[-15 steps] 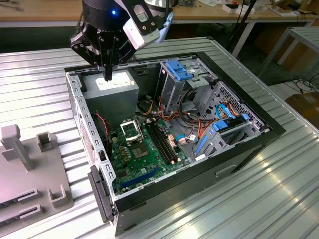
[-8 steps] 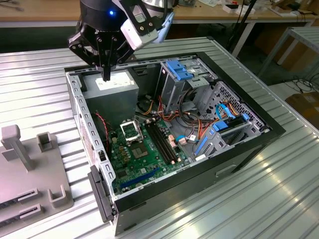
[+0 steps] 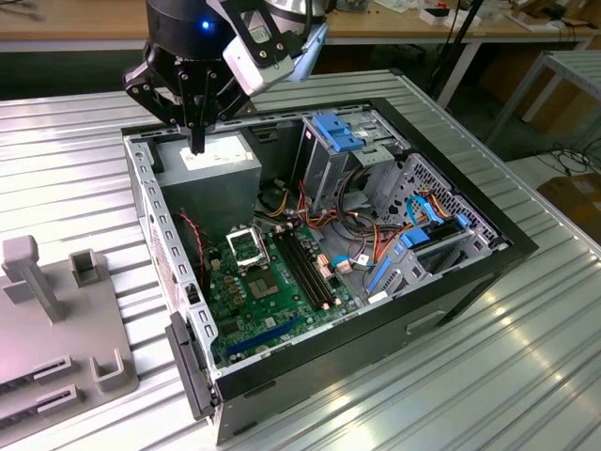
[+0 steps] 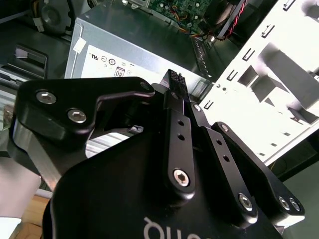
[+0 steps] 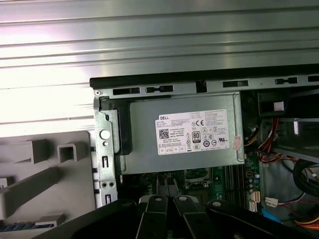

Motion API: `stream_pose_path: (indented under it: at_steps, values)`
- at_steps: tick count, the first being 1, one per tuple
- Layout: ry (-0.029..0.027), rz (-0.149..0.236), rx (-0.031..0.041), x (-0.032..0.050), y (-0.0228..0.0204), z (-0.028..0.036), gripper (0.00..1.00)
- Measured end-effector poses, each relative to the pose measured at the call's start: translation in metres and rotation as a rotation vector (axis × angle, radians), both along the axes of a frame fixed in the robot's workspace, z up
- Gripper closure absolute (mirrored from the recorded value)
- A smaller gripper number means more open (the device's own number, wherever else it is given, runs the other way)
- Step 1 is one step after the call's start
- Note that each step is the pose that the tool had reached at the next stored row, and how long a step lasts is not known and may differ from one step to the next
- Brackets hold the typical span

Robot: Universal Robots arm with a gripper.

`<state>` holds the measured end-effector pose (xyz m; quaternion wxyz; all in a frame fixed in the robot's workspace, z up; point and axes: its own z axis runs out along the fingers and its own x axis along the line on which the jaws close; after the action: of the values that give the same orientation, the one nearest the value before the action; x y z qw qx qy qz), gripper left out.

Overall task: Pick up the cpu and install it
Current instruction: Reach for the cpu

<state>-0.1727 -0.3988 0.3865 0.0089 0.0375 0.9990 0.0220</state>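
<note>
My gripper hangs over the grey power supply at the back corner of the open computer case. Its black fingers stand pressed together in both wrist views, and I see nothing between them. The cpu is out of view. The silver-framed black socket lies on the green motherboard, lower in the case and toward the exterior view's right of the gripper. From the first wrist view, the labelled power supply sits just beyond the fingertips.
The case walls enclose a drive cage with blue clips, bundled cables and memory slots. A grey fixture plate with upright blocks lies on the ribbed metal table at the exterior view's left.
</note>
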Motion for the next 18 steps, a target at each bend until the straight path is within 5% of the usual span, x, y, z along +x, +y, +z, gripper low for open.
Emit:
stream_pose_path:
  at_steps: [18]
  values:
    - [0.0011, 0.000, -0.0001, -0.0088, 0.0000, -0.0008, 0.89]
